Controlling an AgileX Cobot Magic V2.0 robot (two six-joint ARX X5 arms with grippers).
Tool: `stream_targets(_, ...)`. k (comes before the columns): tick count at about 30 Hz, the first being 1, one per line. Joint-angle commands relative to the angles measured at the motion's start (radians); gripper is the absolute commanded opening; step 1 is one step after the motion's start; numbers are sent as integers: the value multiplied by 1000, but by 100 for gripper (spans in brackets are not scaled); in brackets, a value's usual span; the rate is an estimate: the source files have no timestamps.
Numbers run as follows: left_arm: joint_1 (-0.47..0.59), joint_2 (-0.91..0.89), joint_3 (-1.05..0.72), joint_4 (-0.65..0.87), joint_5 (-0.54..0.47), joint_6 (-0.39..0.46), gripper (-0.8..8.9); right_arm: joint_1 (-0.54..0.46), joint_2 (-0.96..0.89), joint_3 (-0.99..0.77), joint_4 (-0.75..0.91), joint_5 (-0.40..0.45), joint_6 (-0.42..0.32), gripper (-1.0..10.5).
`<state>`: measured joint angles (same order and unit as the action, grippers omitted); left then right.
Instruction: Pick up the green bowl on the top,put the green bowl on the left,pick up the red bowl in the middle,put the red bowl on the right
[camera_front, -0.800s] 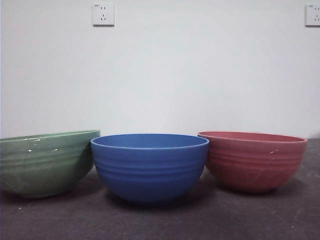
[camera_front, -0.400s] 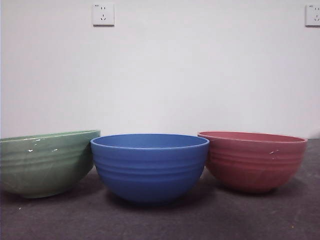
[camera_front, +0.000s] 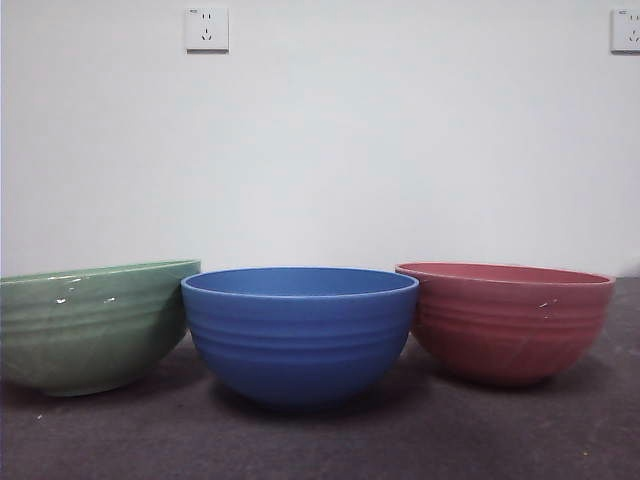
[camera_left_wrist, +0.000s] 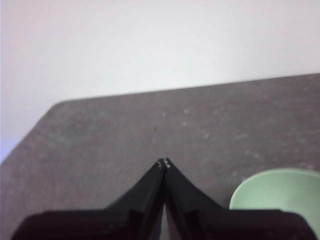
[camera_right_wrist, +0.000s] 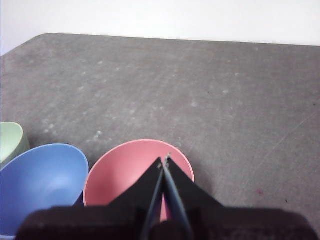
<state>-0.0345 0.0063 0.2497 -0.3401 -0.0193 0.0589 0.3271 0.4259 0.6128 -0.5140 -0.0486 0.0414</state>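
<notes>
Three bowls stand in a row on the dark table. The green bowl (camera_front: 88, 325) is at the left, slightly tilted, with white scuffs near its rim. The red bowl (camera_front: 505, 320) stands at the right. A blue ribbed bowl (camera_front: 300, 333) sits between them. My left gripper (camera_left_wrist: 163, 163) is shut with nothing in it, raised above the table beside the green bowl (camera_left_wrist: 277, 192). My right gripper (camera_right_wrist: 165, 161) is shut and empty, raised on the near side of the red bowl (camera_right_wrist: 125, 172). Neither arm shows in the front view.
A white wall with two sockets (camera_front: 206, 29) rises behind the table. The grey table surface (camera_right_wrist: 200, 90) stretches beyond the bowls, and the blue bowl (camera_right_wrist: 42, 180) and green bowl (camera_right_wrist: 10, 140) lie beside the red one in the right wrist view.
</notes>
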Motion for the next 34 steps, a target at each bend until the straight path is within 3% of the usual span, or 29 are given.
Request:
stream_targets(1,4,-4,-103,92,2,-42,-3,2,-1,-9,4,3,12,2)
stream_targets(11,3,-4,-244,167,55,-86,-3,2,-1,-9,3,3,12,2)
stream_targets(34,3,-3,-247,160,50,-92,-3,2,-1,-9,3,3,11,2)
